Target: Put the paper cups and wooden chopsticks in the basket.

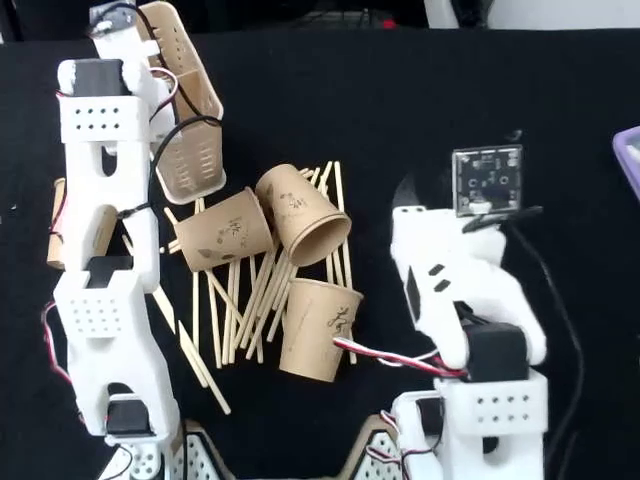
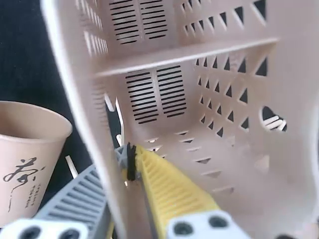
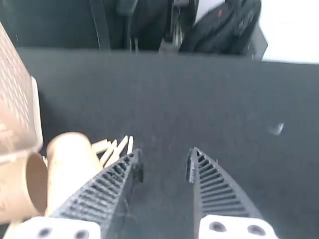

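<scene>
Paper cups (image 1: 225, 232) lie on their sides in the middle of the black table (image 1: 450, 90), on top of the wooden chopsticks (image 1: 243, 310). I think the cups are very light and thin, so a hard squeeze would crush them. I would pinch one at the rim, with one finger inside and one outside. The middle cup (image 1: 305, 212) has its mouth turned toward me and a bit toward the right arm, so it looks easiest to take. The near cup (image 1: 318, 330) seems to point its mouth away from me, but I can't be sure from up here.

The chopsticks are stiff, thin and flat on the table, so they may slip. They are spread like a fan, mostly running from near to far. I would grab across the middle of a bunch.

The left gripper (image 2: 130, 164) is clamped on the wall of the basket (image 1: 190, 120), which is tipped at the far left. The right gripper (image 3: 163, 162) is partly open with nothing in it, well above the bare table beside the pile.
</scene>
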You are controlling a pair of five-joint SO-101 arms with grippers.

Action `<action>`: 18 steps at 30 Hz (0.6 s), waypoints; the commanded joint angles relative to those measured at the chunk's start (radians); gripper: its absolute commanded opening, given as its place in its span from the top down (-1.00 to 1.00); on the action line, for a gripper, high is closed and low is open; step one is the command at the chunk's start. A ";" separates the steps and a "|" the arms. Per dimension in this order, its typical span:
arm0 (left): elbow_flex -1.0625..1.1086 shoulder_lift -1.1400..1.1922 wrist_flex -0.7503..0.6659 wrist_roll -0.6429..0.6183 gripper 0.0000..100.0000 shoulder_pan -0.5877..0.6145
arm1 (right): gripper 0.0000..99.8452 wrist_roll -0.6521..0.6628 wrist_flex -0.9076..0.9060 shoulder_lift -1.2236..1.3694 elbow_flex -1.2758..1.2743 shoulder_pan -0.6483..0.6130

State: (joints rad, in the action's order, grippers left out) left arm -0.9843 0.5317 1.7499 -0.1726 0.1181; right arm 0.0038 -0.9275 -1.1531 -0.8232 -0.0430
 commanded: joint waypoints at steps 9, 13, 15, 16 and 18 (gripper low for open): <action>-0.176 -0.080 -0.121 -0.057 0.49 0.031 | 0.39 0.025 -0.011 0.375 0.317 -0.118; -0.325 -0.072 -0.129 -0.057 0.49 0.042 | 0.49 -0.069 -0.026 0.496 0.475 -0.126; -0.392 -0.069 -0.129 -0.055 0.49 0.050 | 0.53 -0.091 -0.054 0.522 0.549 -0.144; -0.409 -0.068 -0.129 -0.058 0.49 0.061 | 0.54 -0.094 -0.068 0.527 0.579 -0.158; -0.407 -0.068 -0.138 -0.060 0.49 0.074 | 0.55 -0.094 -0.080 0.527 0.622 -0.201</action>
State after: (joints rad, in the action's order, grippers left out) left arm -1.3265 0.5132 1.6364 -0.2186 0.1672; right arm -0.0744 -0.9889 -0.6329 -0.3092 -0.1918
